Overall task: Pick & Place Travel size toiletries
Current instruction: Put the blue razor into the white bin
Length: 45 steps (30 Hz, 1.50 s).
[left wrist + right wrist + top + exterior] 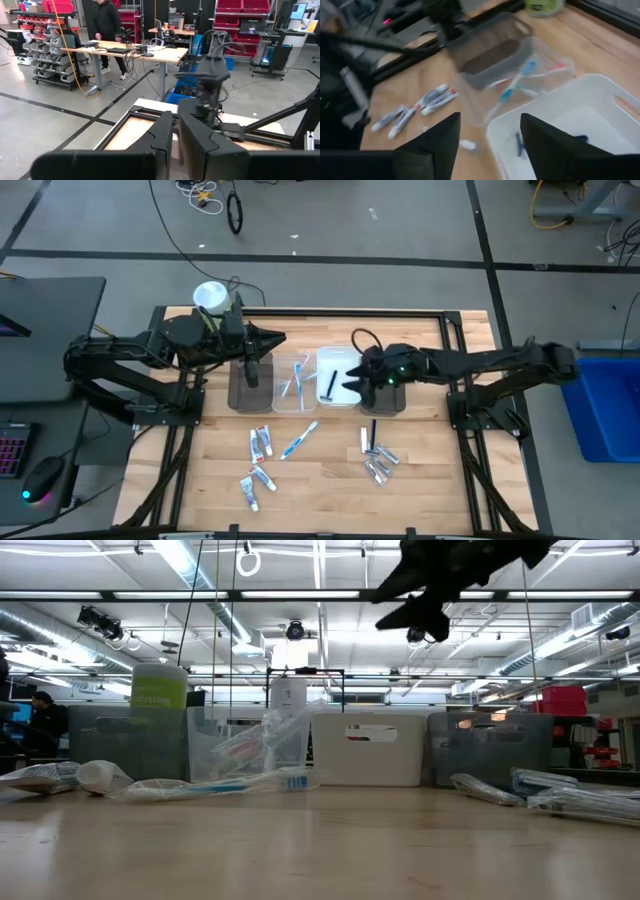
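Note:
Toothpaste tubes [260,445] and a second cluster [254,485], a blue-white toothbrush [300,440], a black razor [372,435] and silvery tubes [378,465] lie flat on the near half of the table. Toothbrushes [293,383] lie in the clear tray [305,402]. A black razor [329,384] lies in the white tray [336,356]. My right gripper [350,380] [490,145] hangs open and empty, well above the white tray [600,100]. My left gripper [280,338] [175,135] is shut and empty, raised above the left dark tray [250,385].
Four trays stand in a row across the table's middle, with a second dark tray [385,400] at the right end. A green-white canister [210,298] [158,690] stands at the far left corner. Bare wood lies near the front edge. A person stands in the room beyond.

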Available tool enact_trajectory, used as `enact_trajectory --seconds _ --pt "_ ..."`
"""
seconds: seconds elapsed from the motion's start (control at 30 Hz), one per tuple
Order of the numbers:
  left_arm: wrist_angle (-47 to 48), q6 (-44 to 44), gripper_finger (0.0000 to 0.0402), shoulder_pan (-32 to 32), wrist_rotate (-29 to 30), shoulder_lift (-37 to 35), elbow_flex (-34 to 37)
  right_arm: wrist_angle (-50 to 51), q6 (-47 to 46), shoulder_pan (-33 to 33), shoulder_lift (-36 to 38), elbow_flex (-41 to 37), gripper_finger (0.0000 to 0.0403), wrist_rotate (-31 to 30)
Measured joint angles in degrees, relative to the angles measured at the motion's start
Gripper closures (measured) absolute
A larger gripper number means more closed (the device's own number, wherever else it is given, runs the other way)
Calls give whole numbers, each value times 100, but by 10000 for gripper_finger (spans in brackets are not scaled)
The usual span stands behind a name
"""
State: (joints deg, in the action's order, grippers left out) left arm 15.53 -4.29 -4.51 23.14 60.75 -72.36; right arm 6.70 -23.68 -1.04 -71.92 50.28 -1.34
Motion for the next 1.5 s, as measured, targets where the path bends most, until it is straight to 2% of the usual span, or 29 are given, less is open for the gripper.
enact_trajectory --seconds 0.17,0.23,0.33,0.43,0.67,0.9,1.2,1.5 --pt "2 0 360 0 -4 0 0 278 928 568 156 0 207 52" --pt "2 0 360 0 -2 0 0 432 1348 774 159 0 210 275" --pt "2 0 360 0 -2 0 0 802 2063 1036 159 0 208 567" --pt "4 0 360 0 -2 0 0 1274 2738 1204 159 0 199 606" --pt "5 0 360 0 -2 0 0 2305 3385 1250 69 0 170 607" --pt "33 -250 360 -1 -2 0 0 2555 4185 1262 -400 0 155 798" --pt "52 -251 360 -1 0 0 0 2599 5449 1289 -1063 0 175 787" --pt "52 -247 360 0 17 0 0 2649 6241 1287 -1697 0 193 760"
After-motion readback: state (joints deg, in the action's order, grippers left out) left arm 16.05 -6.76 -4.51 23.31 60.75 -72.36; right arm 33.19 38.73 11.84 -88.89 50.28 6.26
